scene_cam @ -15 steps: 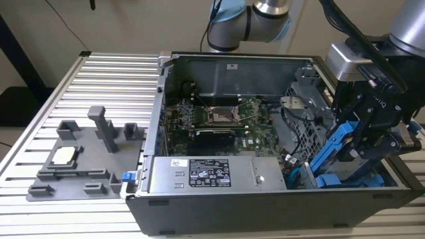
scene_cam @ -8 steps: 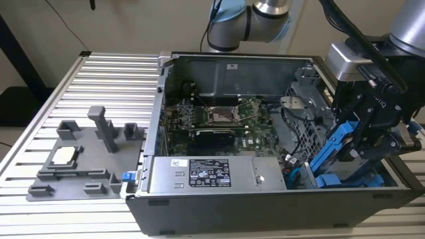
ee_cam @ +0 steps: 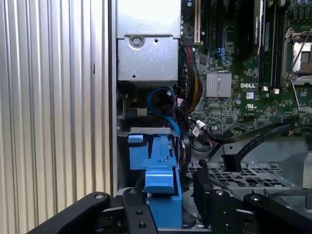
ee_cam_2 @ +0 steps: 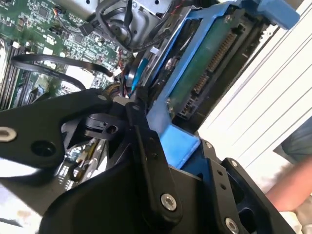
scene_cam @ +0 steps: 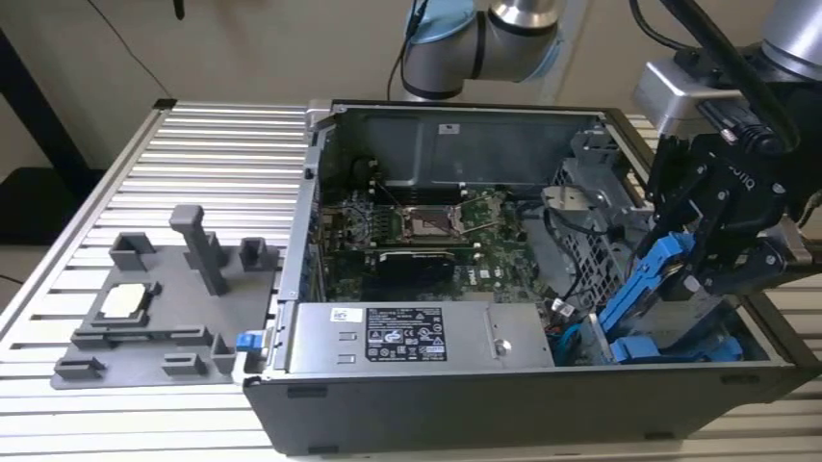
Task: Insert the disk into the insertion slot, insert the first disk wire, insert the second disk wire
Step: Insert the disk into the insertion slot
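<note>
My gripper (scene_cam: 714,258) is shut on the disk (scene_cam: 649,279), a drive in a bright blue carrier. I hold it steeply tilted over the front right corner of the open computer case (scene_cam: 514,385), its lower end reaching down into the drive bay. In the second wrist view the disk (ee_cam_2: 204,73) shows a green board and a connector row, with a black finger (ee_cam_2: 146,146) against the blue frame. In the first wrist view the carrier (ee_cam: 161,170) stands end-on above my gripper (ee_cam: 170,209). A blue wire (ee_cam: 163,97) and a black wire (ee_cam: 253,141) lie loose near the bay.
Another blue-framed drive (scene_cam: 675,348) lies at the bottom of the bay. The motherboard (scene_cam: 424,231) and the power supply (scene_cam: 411,337) fill the case. A grey fixture plate (scene_cam: 167,308) sits on the slatted table at the exterior view's left. A person's arm (ee_cam_2: 292,185) is near the case.
</note>
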`<state>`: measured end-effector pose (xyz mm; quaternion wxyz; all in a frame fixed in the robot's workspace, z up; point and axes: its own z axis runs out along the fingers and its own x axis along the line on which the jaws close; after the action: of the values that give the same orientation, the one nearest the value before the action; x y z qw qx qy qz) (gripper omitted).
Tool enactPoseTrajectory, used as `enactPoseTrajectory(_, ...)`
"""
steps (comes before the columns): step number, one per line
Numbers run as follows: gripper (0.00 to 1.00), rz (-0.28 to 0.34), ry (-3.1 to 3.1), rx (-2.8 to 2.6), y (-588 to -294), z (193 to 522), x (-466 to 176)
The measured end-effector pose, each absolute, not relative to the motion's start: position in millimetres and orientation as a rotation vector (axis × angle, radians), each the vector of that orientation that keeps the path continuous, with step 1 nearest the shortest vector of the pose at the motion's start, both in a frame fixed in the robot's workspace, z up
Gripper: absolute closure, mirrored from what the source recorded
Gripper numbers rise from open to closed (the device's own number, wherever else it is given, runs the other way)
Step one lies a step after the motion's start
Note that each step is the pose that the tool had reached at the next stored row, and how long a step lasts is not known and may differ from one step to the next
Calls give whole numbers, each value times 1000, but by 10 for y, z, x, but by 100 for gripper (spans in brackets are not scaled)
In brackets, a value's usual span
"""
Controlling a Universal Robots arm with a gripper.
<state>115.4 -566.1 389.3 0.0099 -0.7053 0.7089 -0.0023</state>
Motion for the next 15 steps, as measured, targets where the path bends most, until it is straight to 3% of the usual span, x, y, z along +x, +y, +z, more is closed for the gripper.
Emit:
enactPoseTrajectory(2,55,-5,2210,-2190,-5655,3892,1143)
enactPoseTrajectory(3,62,-5,2209,-2185,-5649,3892,1139)
enactPoseTrajectory(15,62,-5,2207,-2171,-5631,4139,1131)
